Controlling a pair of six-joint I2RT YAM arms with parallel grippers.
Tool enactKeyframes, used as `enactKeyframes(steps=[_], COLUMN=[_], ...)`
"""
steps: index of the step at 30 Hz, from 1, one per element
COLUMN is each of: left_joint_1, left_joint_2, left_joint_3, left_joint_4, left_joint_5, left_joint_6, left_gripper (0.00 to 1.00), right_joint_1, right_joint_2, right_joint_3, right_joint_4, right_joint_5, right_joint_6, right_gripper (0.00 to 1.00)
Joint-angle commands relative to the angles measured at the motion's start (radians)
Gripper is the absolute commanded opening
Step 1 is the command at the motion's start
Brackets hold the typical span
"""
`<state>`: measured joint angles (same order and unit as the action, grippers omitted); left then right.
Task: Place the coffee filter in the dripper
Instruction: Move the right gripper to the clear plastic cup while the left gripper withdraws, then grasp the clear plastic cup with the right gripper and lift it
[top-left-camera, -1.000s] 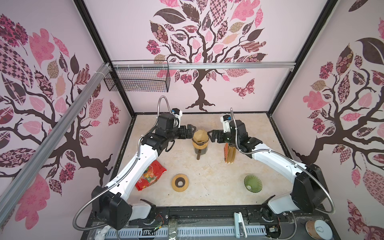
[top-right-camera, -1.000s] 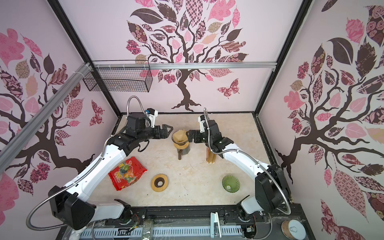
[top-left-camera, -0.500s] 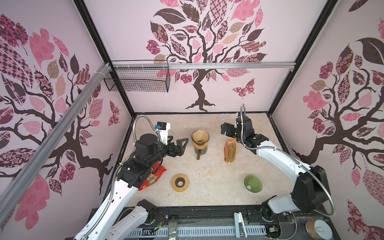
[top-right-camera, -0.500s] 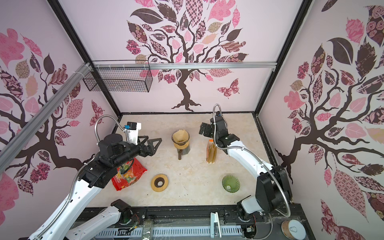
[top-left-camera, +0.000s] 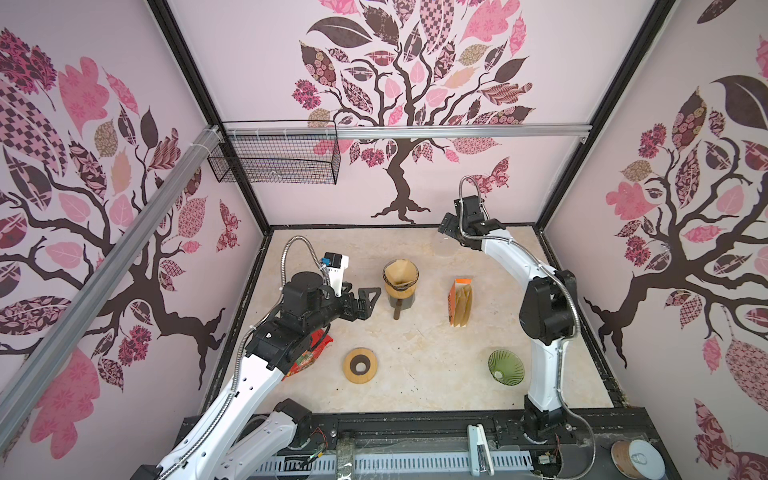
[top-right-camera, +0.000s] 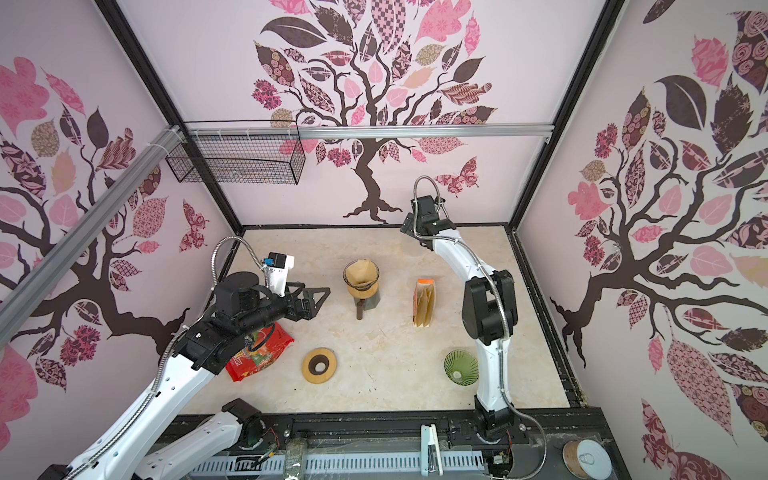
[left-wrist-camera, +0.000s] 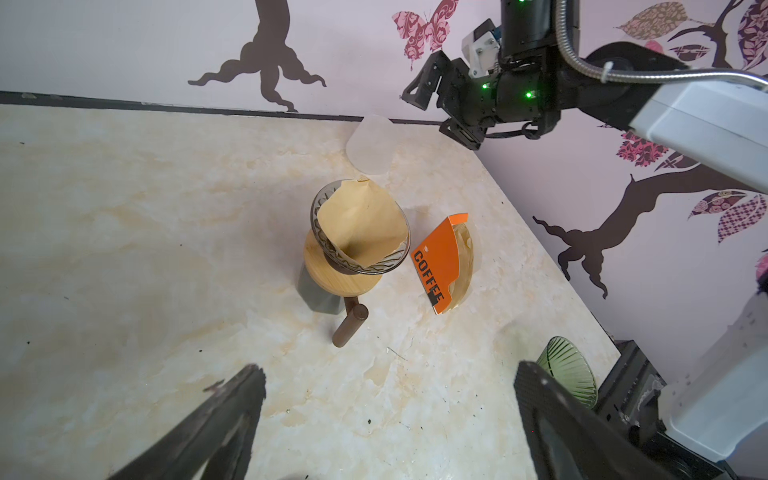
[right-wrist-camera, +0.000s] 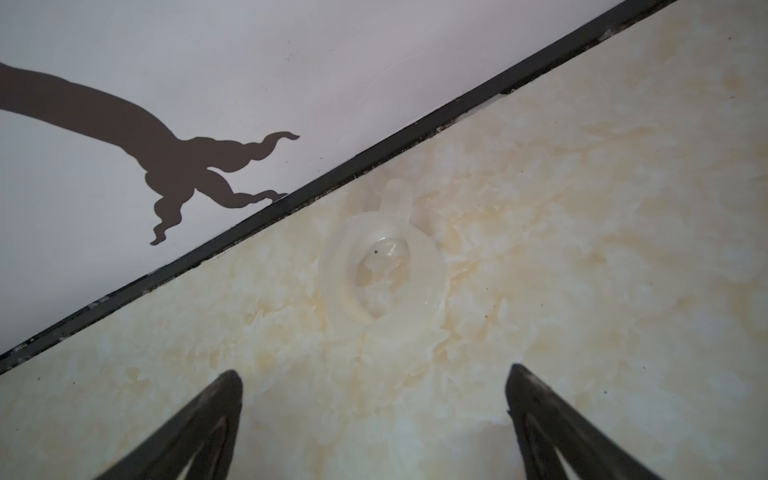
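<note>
Left of bench (top-left-camera: 419, 386) centre, your left gripper (top-left-camera: 368, 300) hangs wide open and empty, near the dripper (left-wrist-camera: 353, 262). Your right gripper (top-left-camera: 448, 228) is spread wide too, holding nothing, over a translucent plastic piece (right-wrist-camera: 380, 278) by the back edge. Coffee filter (left-wrist-camera: 361, 224) sits in the dripper, mid-bench; orange filter pack (top-left-camera: 460, 301) lies toward the right edge.

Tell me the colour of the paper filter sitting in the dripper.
Light tan, like unbleached paper. The coffee filter shows best in the left wrist view.
</note>
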<state>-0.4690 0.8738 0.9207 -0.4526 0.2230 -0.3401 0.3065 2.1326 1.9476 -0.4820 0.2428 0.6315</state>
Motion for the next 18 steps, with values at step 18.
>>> enactKeyframes(steps=[18], left_joint_1=[0.01], left_joint_2=[-0.016], left_joint_3=[-0.032], left_joint_4=[0.052], left_joint_5=[0.051], left_joint_6=[-0.017], left_gripper=[0.97], right_joint_1=[-0.001], right_joint_2=[0.388], right_joint_3=[0.406], right_joint_4=[-0.111], right_joint_5=[0.004], right_joint_6=[-0.047], right_gripper=[1.0])
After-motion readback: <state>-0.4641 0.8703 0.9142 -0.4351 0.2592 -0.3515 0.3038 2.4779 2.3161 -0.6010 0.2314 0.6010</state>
